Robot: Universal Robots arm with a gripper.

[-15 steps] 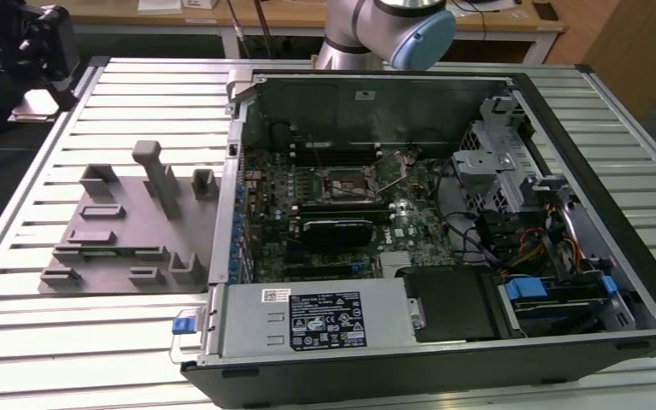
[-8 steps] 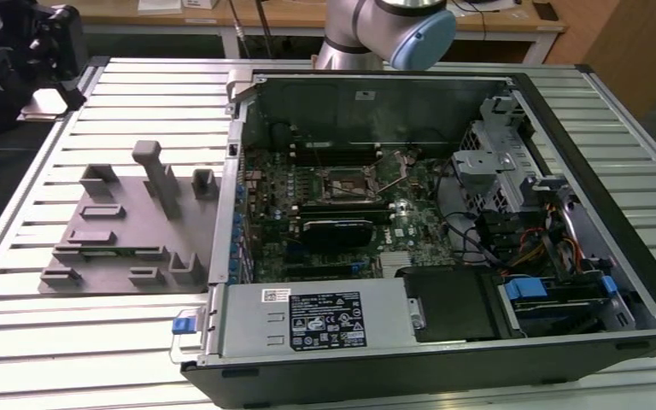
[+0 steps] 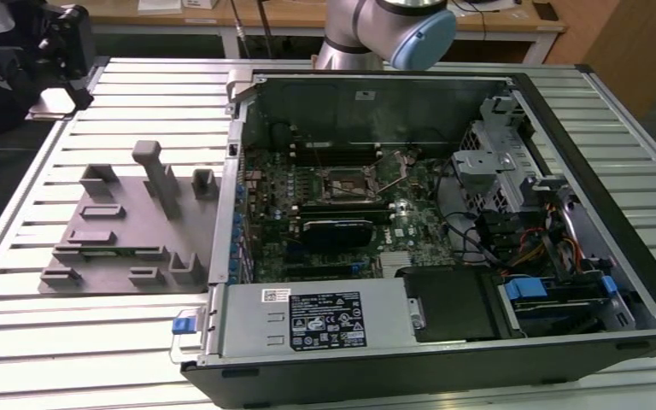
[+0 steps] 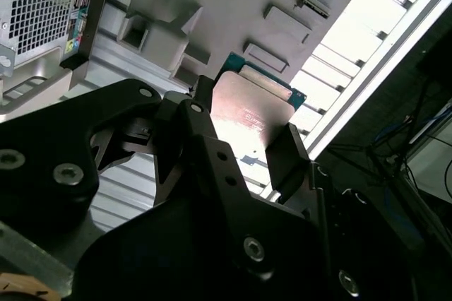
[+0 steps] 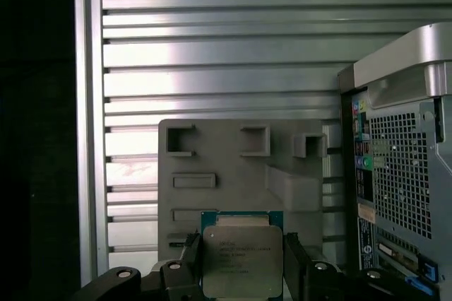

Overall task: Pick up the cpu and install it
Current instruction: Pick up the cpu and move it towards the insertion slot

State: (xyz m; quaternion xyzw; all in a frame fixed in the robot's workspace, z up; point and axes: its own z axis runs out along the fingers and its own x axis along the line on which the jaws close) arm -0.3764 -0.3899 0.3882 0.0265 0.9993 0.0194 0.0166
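The gripper (image 5: 242, 267) has its two black fingers (image 5: 191, 258) closed narrowly on the cpu (image 5: 241, 262), one finger on each of two opposite edges. The chip's silver-grey metal lid faces the camera in the first wrist view, with a green board rim showing along its far edge. In the second wrist view the cpu (image 4: 251, 114) sits between the same fingers (image 4: 286, 152) and catches a pale reflection.

Behind the chip in both wrist views lies the grey fixture plate (image 5: 240, 167), with raised blocks and shallow rectangular pockets. The cpu overlaps the plate's nearer edge; it is held in the air and does not touch the plate.

The fixture plate rests on a slatted aluminium table (image 5: 212, 32). Just beside the plate stands an open desktop computer case (image 3: 419, 256), its perforated rear panel (image 5: 402, 174) towards the plate. In the exterior view the motherboard's cpu socket (image 3: 345, 181) lies inside the case, well apart from the fixture plate (image 3: 123, 231), and the robot arm (image 3: 385, 30) stands beyond the case.
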